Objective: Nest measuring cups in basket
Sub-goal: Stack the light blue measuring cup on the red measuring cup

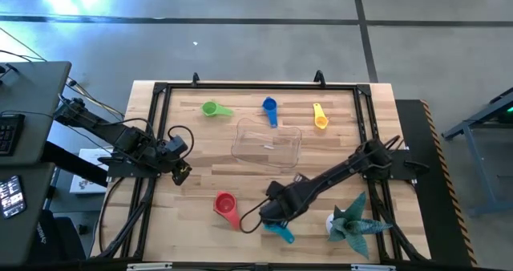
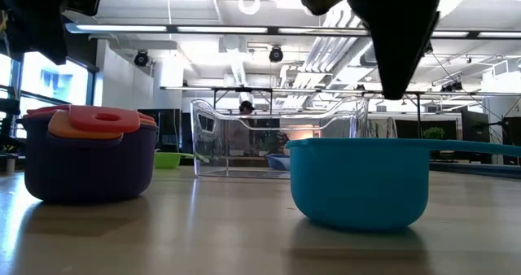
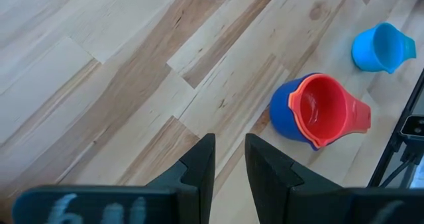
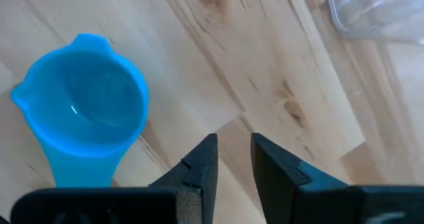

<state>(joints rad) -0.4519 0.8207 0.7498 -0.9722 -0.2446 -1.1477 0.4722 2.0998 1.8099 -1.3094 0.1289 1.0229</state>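
A teal measuring cup (image 1: 282, 232) (image 4: 83, 114) stands upright on its base near the table's near edge. My right gripper (image 1: 271, 215) (image 4: 234, 158) hovers just beside it with its fingers nearly together, holding nothing. A purple cup with orange and red cups nested inside (image 1: 225, 204) (image 3: 321, 108) stands to its left. Green (image 1: 211, 108), blue (image 1: 269, 107) and yellow (image 1: 320, 117) cups lie along the far side. The clear basket (image 1: 240, 147) (image 2: 277, 137) sits at the table's middle. My left gripper (image 1: 182, 172) (image 3: 230, 161) waits at the left side, fingers close together.
A spiky teal-grey potted plant (image 1: 351, 221) stands at the near right corner, close to my right arm. A black frame (image 1: 160, 91) borders the table. Bare wood lies between the basket and the cups at the near edge.
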